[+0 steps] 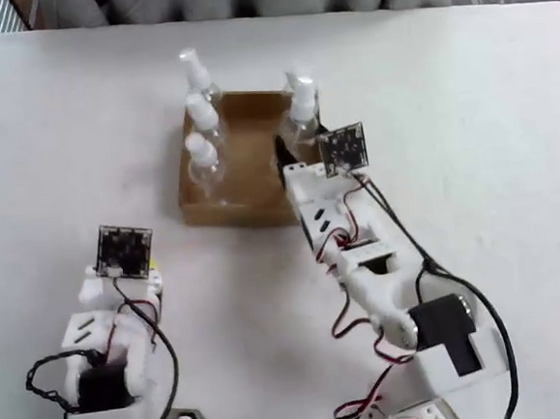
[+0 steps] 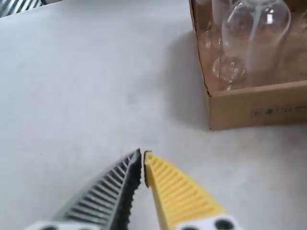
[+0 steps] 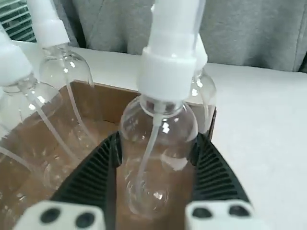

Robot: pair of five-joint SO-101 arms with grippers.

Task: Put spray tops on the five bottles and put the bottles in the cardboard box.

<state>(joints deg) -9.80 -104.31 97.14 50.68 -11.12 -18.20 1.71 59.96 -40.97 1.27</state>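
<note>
The item in hand is a clear plastic bottle (image 3: 160,120) fitted with a white spray top (image 3: 168,62). It stands upright inside the cardboard box (image 1: 230,211), at the box's right side, just beside a second capped bottle (image 3: 204,88). Three more capped bottles (image 1: 201,157) stand in a row along the opposite wall of the box.

The right gripper (image 3: 157,143) is closed to the bottle's width, with one jaw against each side of the round body, below the shoulder. The left gripper (image 2: 143,158) has its jaws together tip to tip and holds nothing. It sits low over the counter (image 2: 72,72), apart from the box.

Handling notes (judged):
- The bottle looks empty, so expect it to be light and easily tipped, with the spray top adding weight up high.
- The thin wall will probably flex under a hard squeeze, so use moderate force.
- The smooth, curved surface may slip. Grip across the widest part of the body.
- Avoid the neck and spray top, since a grip there could loosen or press the top.
- When releasing, open the jaws wide before lifting, because the neighbouring bottle is close enough to be knocked.
</note>
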